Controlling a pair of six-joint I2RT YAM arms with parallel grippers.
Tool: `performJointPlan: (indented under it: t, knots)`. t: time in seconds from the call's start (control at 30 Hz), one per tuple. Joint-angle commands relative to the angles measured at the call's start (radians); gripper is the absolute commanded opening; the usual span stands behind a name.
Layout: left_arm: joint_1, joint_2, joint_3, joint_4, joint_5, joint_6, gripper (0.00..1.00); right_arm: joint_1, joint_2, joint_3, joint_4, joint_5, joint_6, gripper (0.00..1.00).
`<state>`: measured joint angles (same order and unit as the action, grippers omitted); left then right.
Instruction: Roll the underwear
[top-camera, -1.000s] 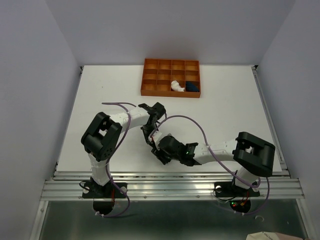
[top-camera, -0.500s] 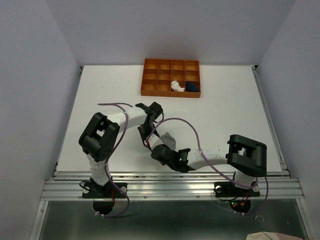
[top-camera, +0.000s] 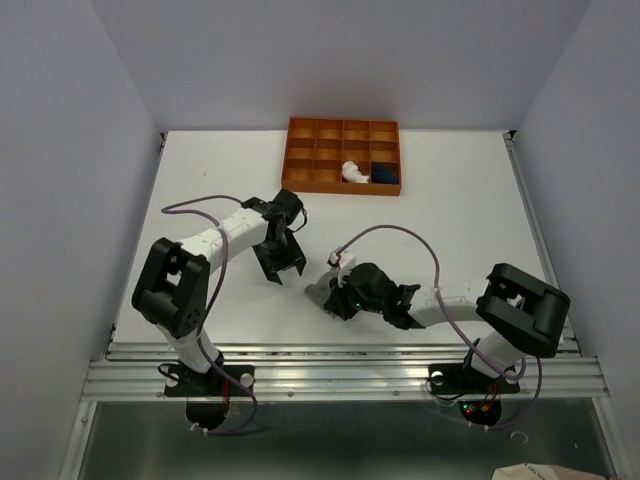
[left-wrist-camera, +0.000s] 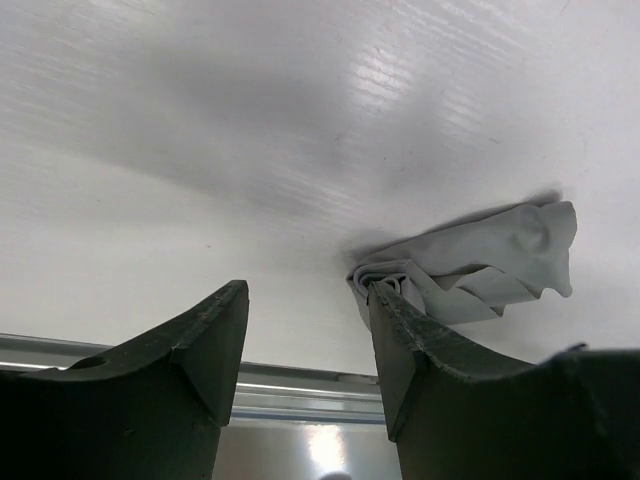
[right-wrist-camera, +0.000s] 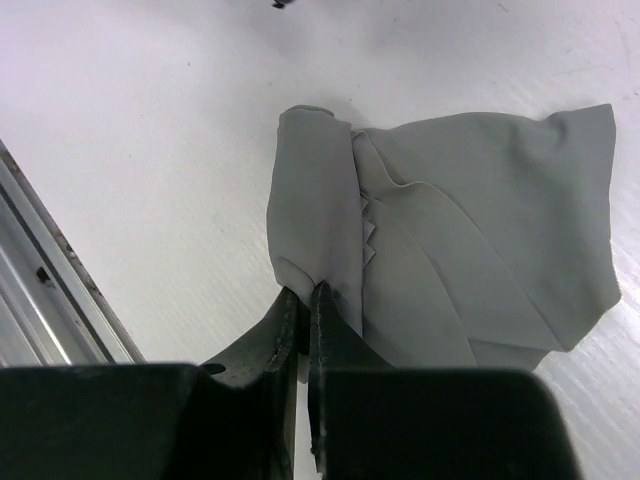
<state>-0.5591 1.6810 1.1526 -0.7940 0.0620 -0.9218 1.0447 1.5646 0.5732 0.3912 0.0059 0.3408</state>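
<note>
The grey underwear (top-camera: 319, 290) lies on the white desk (top-camera: 450, 220) near its front edge, between the two arms. It is partly rolled: in the right wrist view one side of it (right-wrist-camera: 450, 270) is wound into a tight tube, while the rest spreads out flat in loose folds. The right claw (right-wrist-camera: 305, 295) is clamped on the near end of that tube, its fingers pressed together with a pinch of cloth between them. The left claw (left-wrist-camera: 305, 300) hangs just to the left of the garment with its jaws apart and nothing between them; the rolled end (left-wrist-camera: 385, 280) sits right beside one fingertip, and contact cannot be judged. At the far side stands an orange tray (top-camera: 343, 122), holding the pink-white underwear (top-camera: 352, 171) and the navy underwear (top-camera: 385, 172) in adjoining front compartments.
</note>
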Motion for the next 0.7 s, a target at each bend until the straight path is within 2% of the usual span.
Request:
performJointPlan:
  t: [0.0, 0.3, 0.47, 0.67]
  knots:
    - [0.013, -0.066, -0.014, 0.015, -0.025, 0.004, 0.63, -0.052, -0.011, -0.038, 0.124, -0.230, 0.061, 0.01]
    - [0.008, -0.130, -0.102, 0.211, 0.094, 0.069, 0.65, -0.216, 0.069, -0.125, 0.316, -0.408, 0.254, 0.01]
    - [-0.001, -0.149, -0.214, 0.375, 0.223, 0.078, 0.66, -0.301, 0.147, -0.134, 0.365, -0.507, 0.297, 0.01]
    - [-0.027, -0.116, -0.267, 0.508, 0.306, 0.054, 0.68, -0.351, 0.219, -0.138, 0.417, -0.555, 0.336, 0.01]
